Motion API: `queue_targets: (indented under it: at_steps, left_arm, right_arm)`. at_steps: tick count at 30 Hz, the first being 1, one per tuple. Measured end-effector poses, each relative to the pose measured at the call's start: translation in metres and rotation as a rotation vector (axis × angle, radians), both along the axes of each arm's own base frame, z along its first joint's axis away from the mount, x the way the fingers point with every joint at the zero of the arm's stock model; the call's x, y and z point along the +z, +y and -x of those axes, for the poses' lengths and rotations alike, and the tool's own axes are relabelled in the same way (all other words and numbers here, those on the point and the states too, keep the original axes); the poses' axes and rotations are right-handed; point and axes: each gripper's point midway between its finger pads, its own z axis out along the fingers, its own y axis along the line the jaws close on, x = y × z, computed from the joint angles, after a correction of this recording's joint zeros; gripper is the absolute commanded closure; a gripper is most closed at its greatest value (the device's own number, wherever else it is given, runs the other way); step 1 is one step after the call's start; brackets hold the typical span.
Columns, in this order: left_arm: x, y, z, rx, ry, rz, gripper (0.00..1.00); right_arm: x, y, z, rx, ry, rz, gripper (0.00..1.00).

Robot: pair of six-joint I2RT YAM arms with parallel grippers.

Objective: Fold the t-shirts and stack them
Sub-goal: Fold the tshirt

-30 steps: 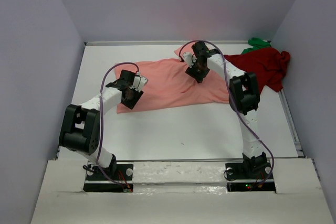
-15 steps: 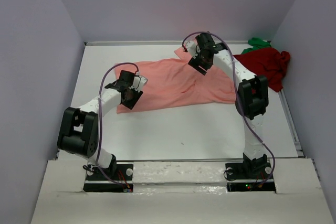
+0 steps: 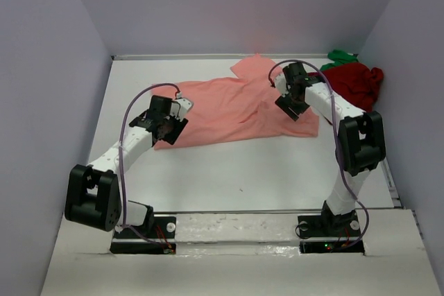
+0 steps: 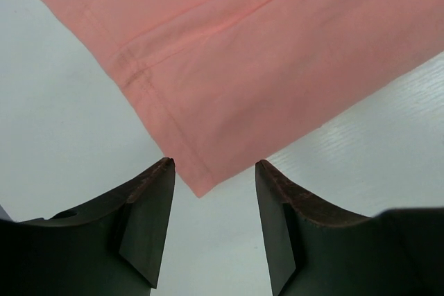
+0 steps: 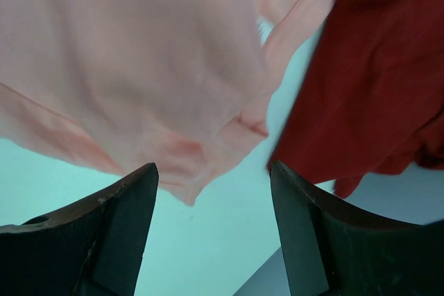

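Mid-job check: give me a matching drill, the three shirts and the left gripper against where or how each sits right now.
1. salmon-pink t-shirt
2. dark red t-shirt
3. green t-shirt
4. left gripper

A. small crumple in the far right corner
B. spread out in the middle
C. open above a pink hem corner
D. bunched at the right edge

Pairs: 1-B, 2-D, 3-A, 4-C
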Motion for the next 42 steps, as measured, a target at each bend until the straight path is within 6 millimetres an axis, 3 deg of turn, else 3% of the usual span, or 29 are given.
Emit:
queue_targets:
  at_steps: [4,9,14,20,30,42]
  left_arm:
    - [-0.013,-0.001,0.010,-0.017,0.037,0.007,0.39]
    - [-0.016,-0.004,0.012,-0.029,0.046,0.018,0.39]
    - [-0.015,-0.006,0.011,-0.038,0.043,0.027,0.39]
    - [-0.016,-0.007,0.012,-0.042,0.044,0.033,0.39]
    - [-0.016,-0.007,0.012,-0.040,0.045,0.030,0.39]
    - [-0.017,-0.004,0.013,-0.032,0.047,0.019,0.39]
  right_arm:
    - [-0.040,-0.030,0.035,-0.082,0.128,0.019,0.31]
    - [-0.048,-0.042,0.055,-0.125,0.162,0.020,0.33]
    - [-0.043,-0.048,0.056,-0.152,0.138,0.008,0.35]
    - [-0.050,-0.061,0.055,-0.186,0.135,0.005,0.36]
    - [-0.087,-0.071,0.048,-0.216,0.188,0.017,0.37]
    - [-0.084,-0.075,0.036,-0.224,0.164,0.040,0.37]
